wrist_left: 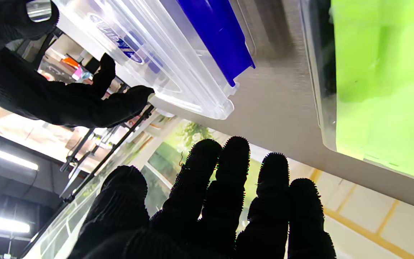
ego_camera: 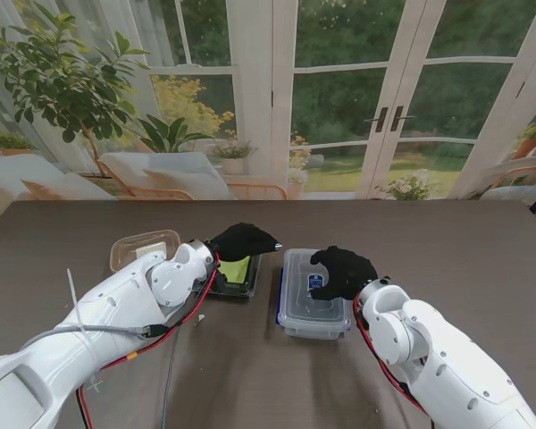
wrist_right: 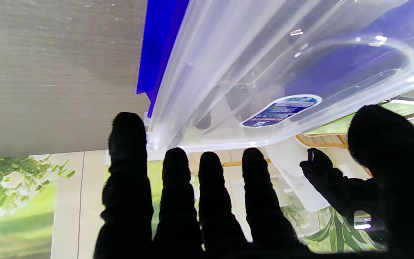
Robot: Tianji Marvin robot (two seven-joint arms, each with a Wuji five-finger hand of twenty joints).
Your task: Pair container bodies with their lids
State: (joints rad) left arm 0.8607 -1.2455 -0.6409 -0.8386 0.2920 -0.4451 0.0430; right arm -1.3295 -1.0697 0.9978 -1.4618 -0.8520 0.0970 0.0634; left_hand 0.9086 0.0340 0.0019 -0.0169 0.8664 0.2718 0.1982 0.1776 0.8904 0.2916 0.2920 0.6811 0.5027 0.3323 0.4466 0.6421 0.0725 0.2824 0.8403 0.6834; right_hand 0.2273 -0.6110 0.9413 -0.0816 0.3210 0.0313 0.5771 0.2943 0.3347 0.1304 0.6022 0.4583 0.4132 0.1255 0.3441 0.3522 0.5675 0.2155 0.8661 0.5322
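Observation:
A clear container with blue clips (ego_camera: pixel 314 299) (wrist_left: pixel 164 54) (wrist_right: pixel 264 72) stands mid-table with its clear lid on. My right hand (ego_camera: pixel 339 271) (wrist_right: pixel 192 208) (wrist_left: pixel 59 97) lies over that lid, fingers stretched out and thumb apart, gripping nothing. To its left sits a dark container with a green lid (ego_camera: pixel 235 273) (wrist_left: pixel 383 79). My left hand (ego_camera: pixel 243 241) (wrist_left: pixel 207 201) (wrist_right: pixel 336 187) hovers over the green lid's far end, fingers straight and side by side, holding nothing. A shallow clear piece (ego_camera: pixel 143 248) lies farther left; I cannot tell whether it is a lid or a body.
The dark wooden table (ego_camera: pixel 447 259) stretches wide to the right and toward me. A white cable tie (ego_camera: pixel 74 295) and red and grey cables (ego_camera: pixel 174 326) run along my left arm. Glass doors and plants stand beyond the table's far edge.

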